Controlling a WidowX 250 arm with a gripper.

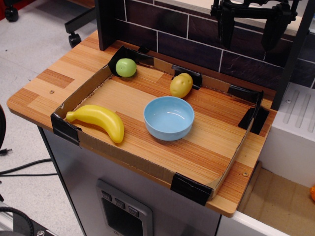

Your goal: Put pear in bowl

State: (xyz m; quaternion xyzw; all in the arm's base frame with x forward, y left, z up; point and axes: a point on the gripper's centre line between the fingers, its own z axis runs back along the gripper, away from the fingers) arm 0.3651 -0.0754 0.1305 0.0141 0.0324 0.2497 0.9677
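The pear point(126, 67) is a small light-green fruit lying in the back left corner of the cardboard-walled tray point(162, 169). The light-blue bowl point(169, 117) stands empty in the middle of the tray, to the right of and nearer than the pear. My gripper point(249, 38) hangs high at the top right, above the back wall, far from both. Its two black fingers point(226, 29) point down with a wide gap and hold nothing.
A yellow banana point(101, 121) lies at the tray's front left. A yellow-brown speckled fruit point(181, 85) sits just behind the bowl. Low cardboard walls with black corner clips point(64, 129) ring the tray. A dark tiled wall point(197, 34) stands behind.
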